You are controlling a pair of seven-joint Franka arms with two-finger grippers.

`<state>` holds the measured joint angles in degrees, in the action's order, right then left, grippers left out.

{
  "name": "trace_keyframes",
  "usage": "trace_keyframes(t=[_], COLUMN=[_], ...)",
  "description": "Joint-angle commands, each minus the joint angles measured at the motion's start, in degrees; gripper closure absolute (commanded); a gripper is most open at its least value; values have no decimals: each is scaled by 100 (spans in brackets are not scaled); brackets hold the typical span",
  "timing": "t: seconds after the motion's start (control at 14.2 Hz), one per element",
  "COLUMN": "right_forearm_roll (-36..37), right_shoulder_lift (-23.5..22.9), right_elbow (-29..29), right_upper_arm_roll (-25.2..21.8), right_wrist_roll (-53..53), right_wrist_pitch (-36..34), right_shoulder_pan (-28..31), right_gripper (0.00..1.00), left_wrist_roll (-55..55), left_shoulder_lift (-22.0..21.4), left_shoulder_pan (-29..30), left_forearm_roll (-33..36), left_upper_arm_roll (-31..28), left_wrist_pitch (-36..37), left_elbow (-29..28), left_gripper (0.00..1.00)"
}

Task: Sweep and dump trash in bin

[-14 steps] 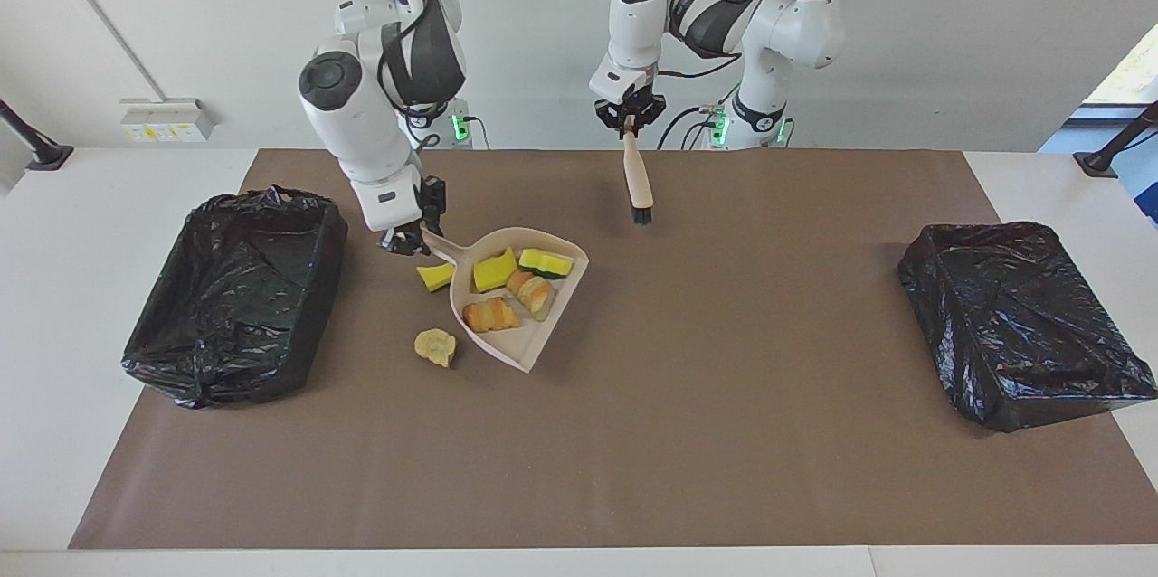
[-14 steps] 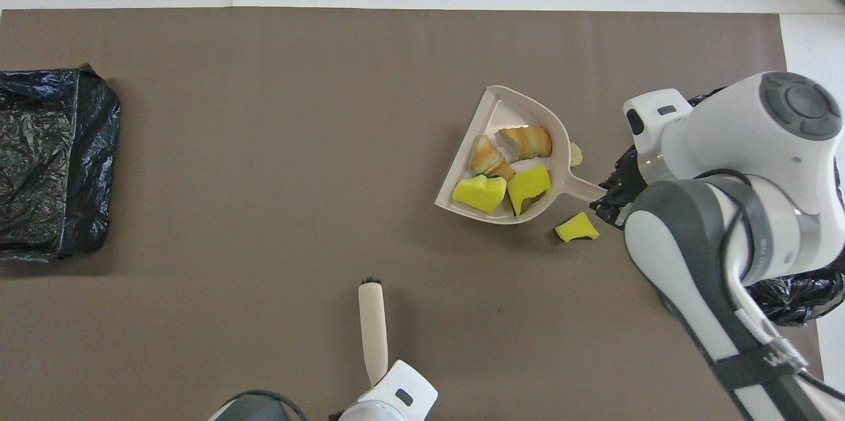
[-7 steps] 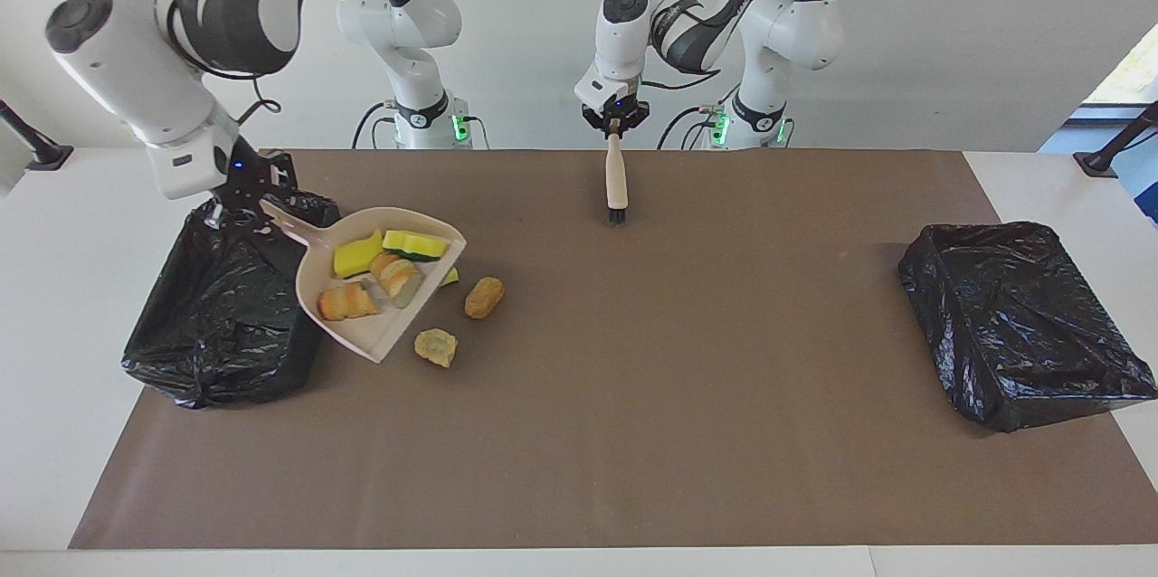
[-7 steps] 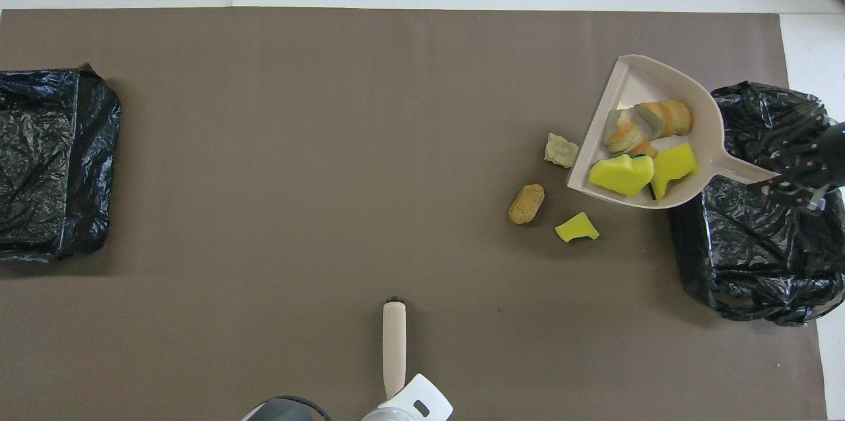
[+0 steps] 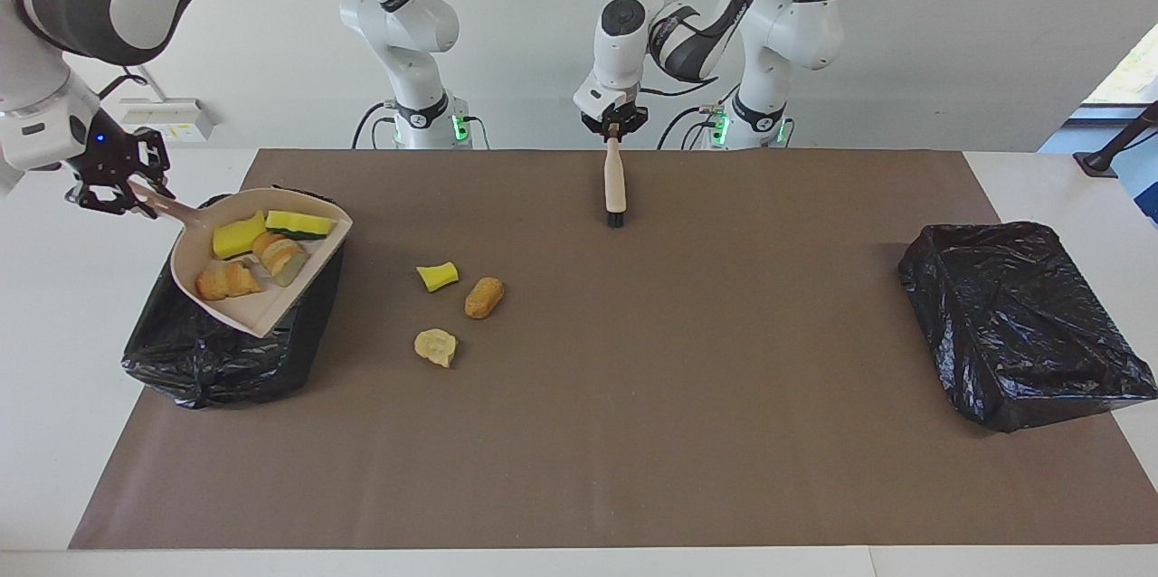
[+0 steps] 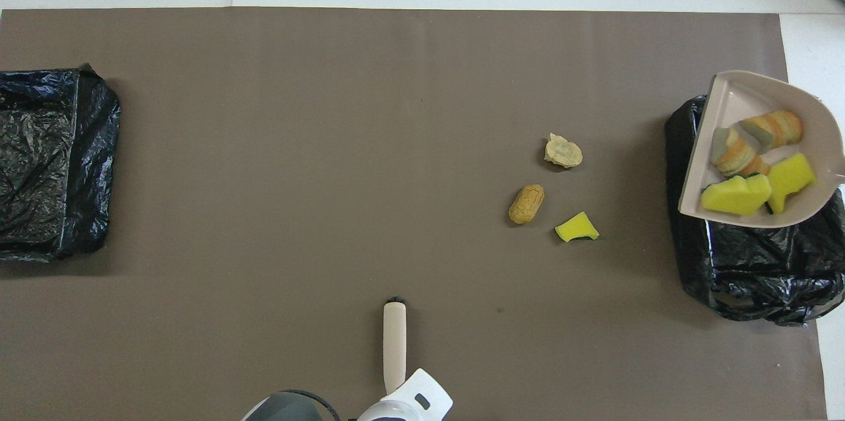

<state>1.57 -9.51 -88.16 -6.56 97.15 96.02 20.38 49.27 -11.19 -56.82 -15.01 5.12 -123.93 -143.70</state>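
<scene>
1. Carrying the loaded dustpan [image 5: 262, 274] over the bin [image 5: 226, 351] at the right arm's end of the desk is the step in hand; my right end effector [image 5: 113, 188] is clamped on the pan's handle, up in the air over that end of the desk.
2. Four pieces of the trash ride in the pan: two yellow sponge pieces [image 5: 240, 236] and two brown bread-like rolls [image 5: 222, 281]. The pan hangs over the black-lined bin, its open lip tilted slightly down and pointing toward the desk's middle.
3. Three pieces lie loose on the brown mat [image 5: 633, 432], clustered close together between the bin and the desk's middle: a small yellow scrap [image 5: 438, 276], a brown roll [image 5: 484, 297] and a pale crumbly chunk [image 5: 436, 347].
4. My left end effector [image 5: 613, 130] is closed on the brush [image 5: 615, 188], which hangs bristles-down near the desk's edge by the robots, waiting.
5. Next, I judge, I must tip the pan steeply, lip down, so the load slides into the bin and not over its rim.
6. After that the pan goes back down beside the three strays, and the brush sweeps them in for a second dump.
</scene>
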Motion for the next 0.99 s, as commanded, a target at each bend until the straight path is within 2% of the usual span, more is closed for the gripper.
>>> trace_keyframes(t=[0.0, 0.21, 0.28, 0.56, 0.71, 0.92], right_forearm_roll=[299, 1395, 1730, 2478, 2848, 2980], right_shoulder_lift=[-305, -315, -306, -306, -280, -236], right_elbow=[168, 55, -42, -131, -227, -359], right_upper_arm_roll=[76, 163, 164, 164, 164, 164], right_wrist_roll=[768, 805, 779, 779, 744, 630], right_wrist_pitch=[433, 882, 970, 1050, 1050, 1059], right_shoulder_pan=[404, 300, 100, -393, -639, -763], right_gripper=[100, 100, 100, 100, 100, 100], left_wrist_roll=[-163, -434, -679, -2084, -2735, -3500], left_shoulder_lift=[126, 152, 152, 170, 239, 722], left_shoulder_pan=[327, 1065, 1390, 2665, 3236, 3930], left_forearm_roll=[6, 462, 629, 736, 928, 1052], left_upper_arm_roll=[-81, -81, -81, -81, -81, -90], left_wrist_pitch=[-9, 386, 491, 1352, 1861, 3161], left_elbow=[202, 815, 1070, 2274, 2994, 4478], left_gripper=[0, 0, 0, 0, 0, 0])
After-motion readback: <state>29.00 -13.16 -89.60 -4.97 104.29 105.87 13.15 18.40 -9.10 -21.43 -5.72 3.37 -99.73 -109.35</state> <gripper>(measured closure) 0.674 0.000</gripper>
